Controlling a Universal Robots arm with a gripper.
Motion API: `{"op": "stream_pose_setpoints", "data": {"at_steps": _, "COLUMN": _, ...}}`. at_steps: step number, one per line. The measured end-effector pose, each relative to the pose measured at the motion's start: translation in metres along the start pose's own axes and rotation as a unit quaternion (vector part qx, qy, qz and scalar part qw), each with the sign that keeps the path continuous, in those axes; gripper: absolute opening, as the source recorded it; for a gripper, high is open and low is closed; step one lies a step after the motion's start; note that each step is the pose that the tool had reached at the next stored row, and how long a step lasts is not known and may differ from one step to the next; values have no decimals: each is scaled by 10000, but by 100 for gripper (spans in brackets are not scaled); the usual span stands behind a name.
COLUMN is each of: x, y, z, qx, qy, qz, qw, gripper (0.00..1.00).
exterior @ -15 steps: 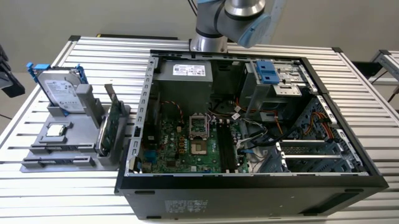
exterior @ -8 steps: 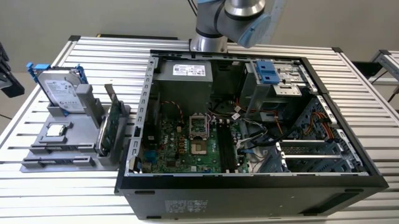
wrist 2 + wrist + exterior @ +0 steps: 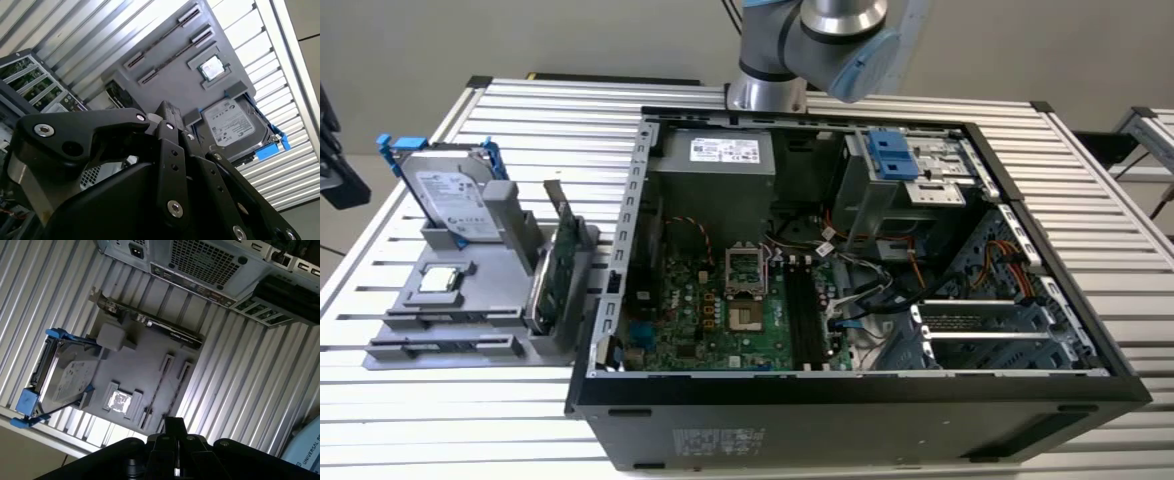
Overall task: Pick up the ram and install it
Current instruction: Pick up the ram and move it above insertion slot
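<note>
ram: I cannot tell where it lies; thin dark lines run along the two long slots (image 3: 159, 390) (image 3: 162, 39) of the grey holder, and whether either is the stick's edge cannot be told.
jaws: pressed together, the fingertips (image 3: 174, 426) (image 3: 168, 114) meeting at one point, well apart from the holder beyond them in both wrist views.
grey holder (image 3: 480, 295) (image 3: 170, 70) (image 3: 145, 365): flat on the worktop, just beside the computer case on the exterior view's left.
processor chip (image 3: 440, 279) (image 3: 212, 67) (image 3: 120, 401): lies flat in a square pocket of the holder, between the long slots and the hard drive.
hard drive (image 3: 454, 200) (image 3: 232, 127) (image 3: 70, 375): silver, in a blue frame, stands tilted at the holder's far end in the exterior view.
expansion card (image 3: 558, 270) (image 3: 155, 322): green, upright on its edge along the holder's side nearest the case.
computer case (image 3: 854, 395): lies on its side, open, black-walled.
motherboard (image 3: 707, 320): green, on the case floor, with black memory slots (image 3: 801, 315) running beside the processor socket (image 3: 744, 265).
power supply (image 3: 720, 165): grey box at the case's far end.
arm (image 3: 821, 40): silver and pale blue, hangs above the case's far edge.
worktop (image 3: 454, 420): slatted aluminium, carries holder and case.
</note>
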State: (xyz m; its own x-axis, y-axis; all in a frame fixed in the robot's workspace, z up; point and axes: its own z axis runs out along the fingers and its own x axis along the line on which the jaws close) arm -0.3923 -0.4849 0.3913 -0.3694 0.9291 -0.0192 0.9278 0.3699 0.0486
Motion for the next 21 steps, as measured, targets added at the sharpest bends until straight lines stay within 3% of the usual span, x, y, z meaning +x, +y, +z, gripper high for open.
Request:
{"op": "stream_pose_setpoints", "data": {"at_steps": 10, "x": 4, "y": -10, "z": -1, "qx": 9, "qy": -21, "qz": 422, "qw": 9991, "gripper": 0}}
{"op": "stream_pose_setpoints", "data": {"at_steps": 21, "x": 6, "y": -15, "z": -1, "qx": 17, "qy": -43, "qz": 878, "qw": 9961, "gripper": 0}}
